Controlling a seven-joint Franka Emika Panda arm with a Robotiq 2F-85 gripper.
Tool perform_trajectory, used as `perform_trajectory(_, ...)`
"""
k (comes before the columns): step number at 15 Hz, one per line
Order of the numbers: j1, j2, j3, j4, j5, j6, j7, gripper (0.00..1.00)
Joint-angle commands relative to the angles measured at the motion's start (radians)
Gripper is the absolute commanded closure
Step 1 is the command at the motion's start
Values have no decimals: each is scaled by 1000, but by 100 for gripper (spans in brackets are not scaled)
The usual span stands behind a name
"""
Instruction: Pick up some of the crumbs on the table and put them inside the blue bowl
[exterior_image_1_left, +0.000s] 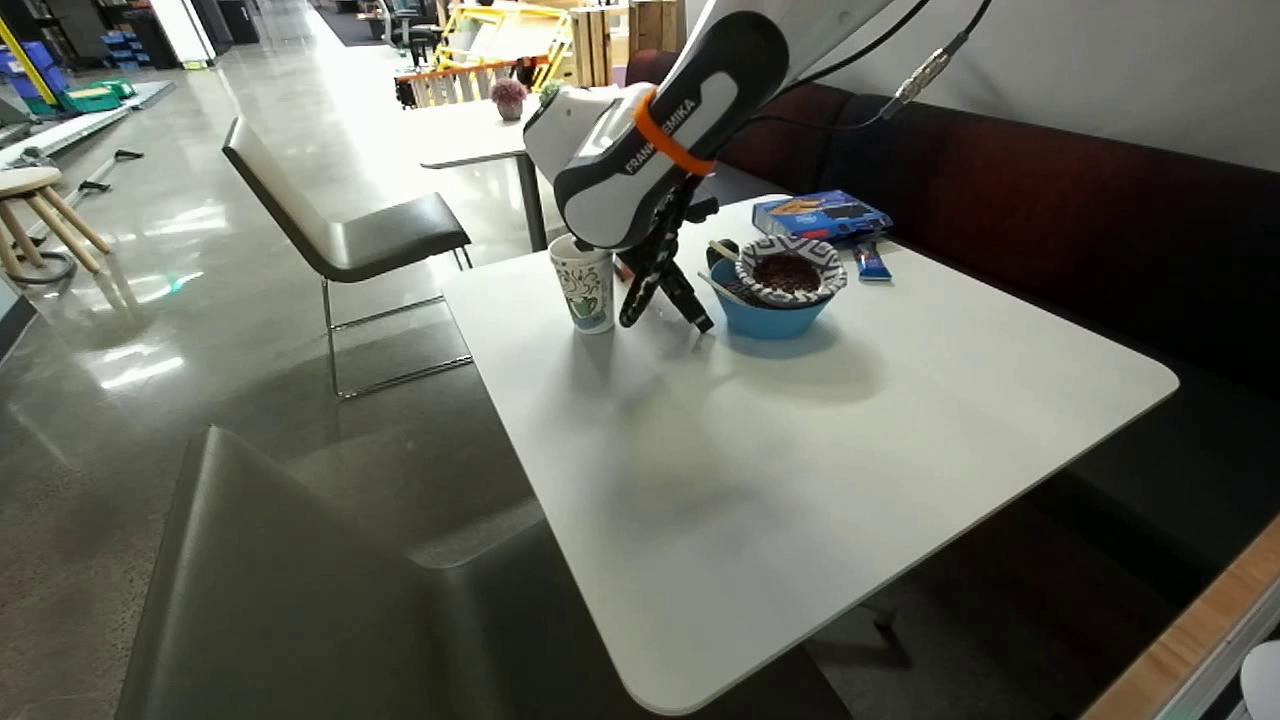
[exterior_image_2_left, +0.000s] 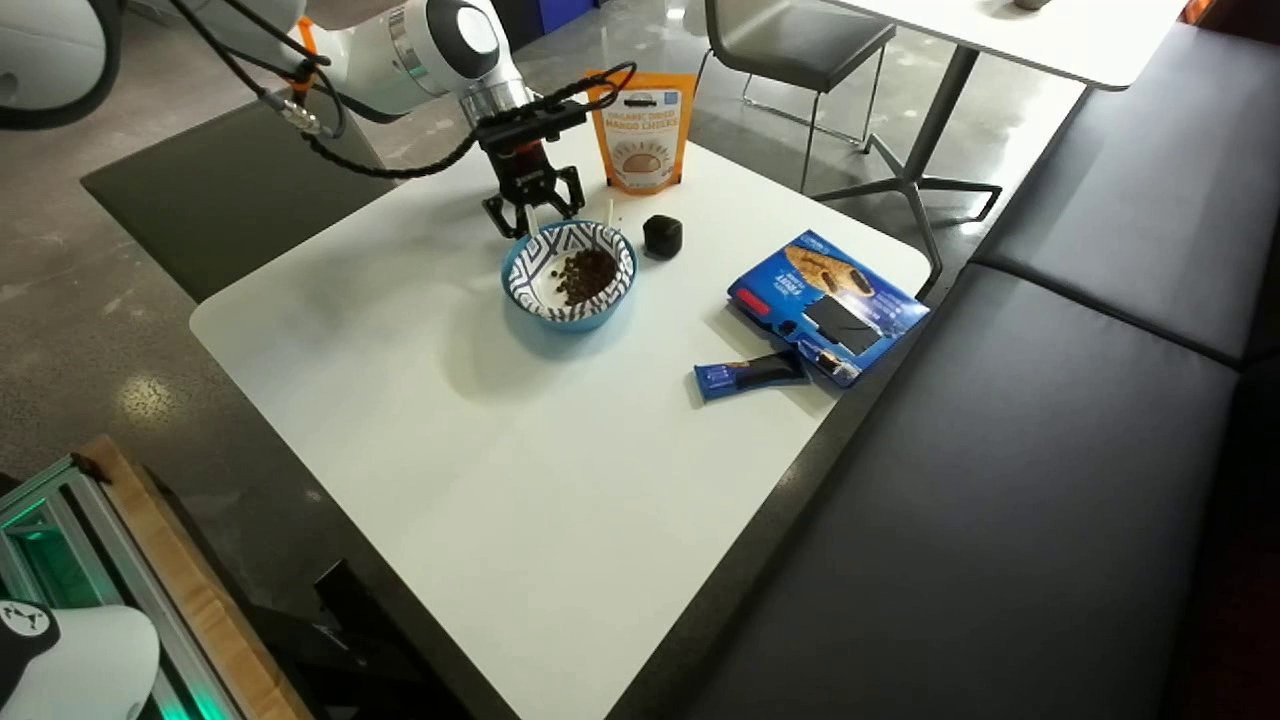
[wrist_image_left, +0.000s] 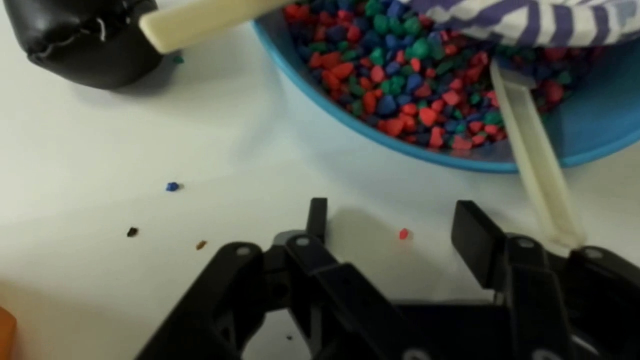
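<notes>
The white table (exterior_image_1_left: 800, 490) also shows in an exterior view (exterior_image_2_left: 500, 470) and in the wrist view (wrist_image_left: 235, 130). The blue bowl (exterior_image_1_left: 770, 322) stands on it, also seen in an exterior view (exterior_image_2_left: 588, 325) and in the wrist view (wrist_image_left: 375, 136); it holds red, green and blue bits. My gripper (wrist_image_left: 393, 227) is open at the tabletop beside the bowl, as both exterior views (exterior_image_1_left: 667, 325) (exterior_image_2_left: 544, 218) show. A red crumb (wrist_image_left: 403, 233) lies between its fingers, touching neither. A blue crumb (wrist_image_left: 172, 186), a black crumb (wrist_image_left: 132, 231) and a brown crumb (wrist_image_left: 201, 245) lie to the left.
A patterned bowl (exterior_image_2_left: 535, 275) of dark bits sits in the blue bowl. A pale handle (wrist_image_left: 540, 165) sticks out near the right finger. A black object (wrist_image_left: 95, 45), paper cup (exterior_image_1_left: 584, 285), orange pouch (exterior_image_2_left: 645, 140), blue box (exterior_image_2_left: 830, 300) and blue packet (exterior_image_2_left: 740, 376) stand around.
</notes>
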Motion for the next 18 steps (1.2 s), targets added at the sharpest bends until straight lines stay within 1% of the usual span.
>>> perform_trajectory(1, 6, 32, -2, 35, -8, 7, -22, 40)
perform_trajectory(3, 5, 30, -2, 34, -7, 10, -23, 50)
perform_trajectory(4, 4, 28, -1, 33, -6, 12, -24, 62)
perform_trajectory(5, 4, 26, -1, 30, -5, 14, -24, 62)
perform_trajectory(6, 4, 23, 0, 25, -4, 14, -24, 66)
perform_trajectory(7, 4, 20, -1, 22, -4, 15, -22, 73)
perform_trajectory(8, 3, 16, 1, 15, -2, 17, -21, 76)
perform_trajectory(10, 2, 5, 1, -5, 0, 25, -11, 71)
perform_trajectory(11, -1, 0, 4, -16, 3, 30, -9, 74)
perform_trajectory(12, -3, -4, 6, -23, 7, 34, -6, 74)
perform_trajectory(15, -13, -14, 15, -46, 18, 56, -5, 89)
perform_trajectory(16, -14, -17, 15, -53, 18, 63, -3, 100)
perform_trajectory(18, -18, -25, 20, -66, 23, 73, -4, 100)
